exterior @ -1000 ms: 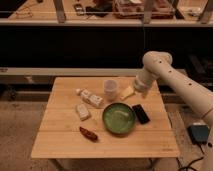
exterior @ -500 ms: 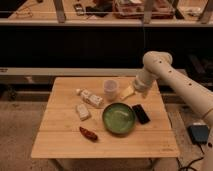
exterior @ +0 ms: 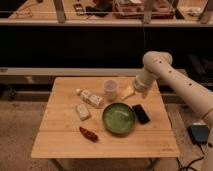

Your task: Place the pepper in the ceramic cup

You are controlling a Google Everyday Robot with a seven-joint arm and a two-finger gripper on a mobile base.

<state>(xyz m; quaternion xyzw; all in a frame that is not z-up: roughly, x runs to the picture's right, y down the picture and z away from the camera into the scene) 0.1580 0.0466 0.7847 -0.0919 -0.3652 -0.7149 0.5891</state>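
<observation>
The dark red pepper [exterior: 88, 133] lies on the wooden table [exterior: 60, 145], near its front edge and left of the green bowl. The pale ceramic cup [exterior: 111, 89] stands upright at the back middle of the table. My gripper [exterior: 128, 92] hangs just right of the cup, well above the table's back right part, at the end of the white arm [exterior: 159, 65] that reaches in from the right. It is far from the pepper. I see nothing held in it.
A wide green bowl [exterior: 119, 118] sits in the middle right of the table. A black flat object [exterior: 140, 113] lies to its right. Two pale packets [exterior: 90, 97] [exterior: 83, 111] lie left of the bowl. A dark shelf stands behind the table.
</observation>
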